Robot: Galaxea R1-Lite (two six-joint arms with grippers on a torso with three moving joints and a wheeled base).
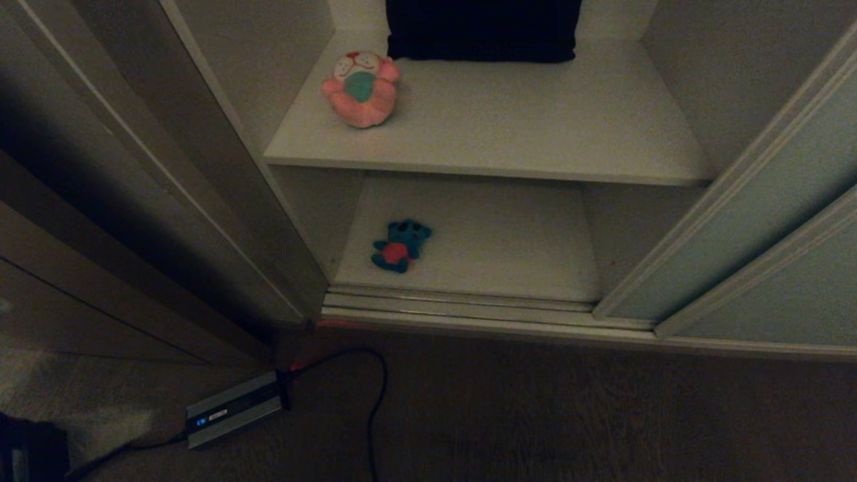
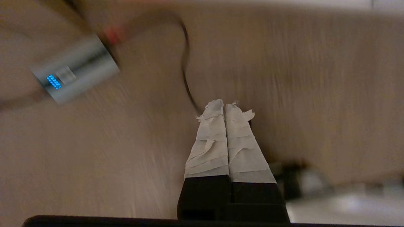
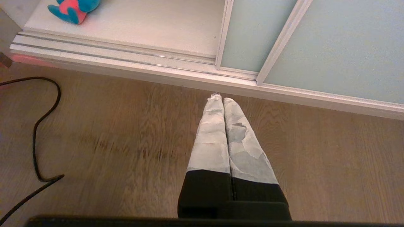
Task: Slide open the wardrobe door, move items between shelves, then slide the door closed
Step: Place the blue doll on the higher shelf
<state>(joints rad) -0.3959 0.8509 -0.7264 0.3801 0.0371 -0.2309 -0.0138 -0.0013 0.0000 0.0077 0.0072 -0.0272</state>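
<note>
teal plush toy (image 3: 74, 9) on bottom shelf (image 3: 142, 28), well apart from right gripper (image 3: 223, 100)

The right gripper (image 3: 222, 100) hangs over the wood floor (image 3: 126, 142), its taped fingers (image 3: 210, 138) pressed together. At eleven o'clock from it the teal plush toy (image 3: 74, 8) lies on the bottom shelf (image 3: 142, 25); the sliding wardrobe door (image 3: 331, 47) stands at one o'clock.

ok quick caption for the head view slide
Open wardrobe: pink plush toy on the upper shelf, teal plush toy on the lower shelf, sliding door pushed right.

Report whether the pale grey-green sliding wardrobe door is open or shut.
Open: the pale grey-green sliding wardrobe door sits aside at the right, exposing both off-white shelves.
</note>
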